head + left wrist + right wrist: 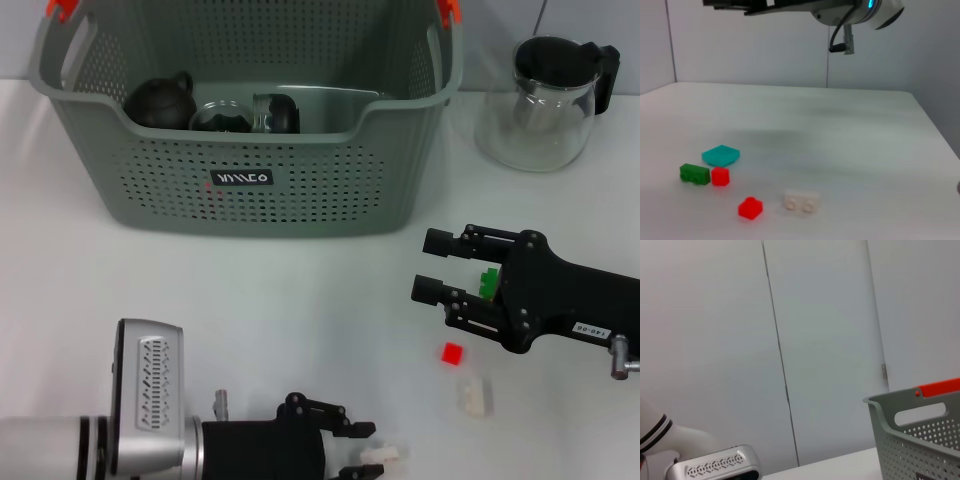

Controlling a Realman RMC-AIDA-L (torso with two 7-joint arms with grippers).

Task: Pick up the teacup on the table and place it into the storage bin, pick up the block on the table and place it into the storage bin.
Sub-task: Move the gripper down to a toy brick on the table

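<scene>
The bin (250,190) stands at the back of the table (120,290) and already holds a dark teapot (160,100) and glassware (245,115), so the step in hand looks like the block pick. The right gripper (432,265) hovers in front of the bin's right corner, its fingers (445,242) spread apart and grasping nothing. Just behind them a green block (489,279) peeks out; a red block (453,353) and a white block (476,396) lie nearer the robot. The left gripper (360,450) sits low at the near edge, fingers released, with another white block (385,455) just beside its tips.

To do this well, the left gripper should settle on the white block at its tips, line its fingers up across the block's short sides, keep the tips close to the table, and close only then. The blocks are small and light, so a skewed approach would likely push one away rather than catch it.

Hard to make out: the green block is mostly covered by the right gripper in the head view. Whether a teacup is among the glassware in the bin cannot be told. The left wrist view shows more blocks, including a teal piece (721,155), that the head view hides. The right wrist view shows only wall, a bin corner, a strip of table and part of the left arm.
</scene>
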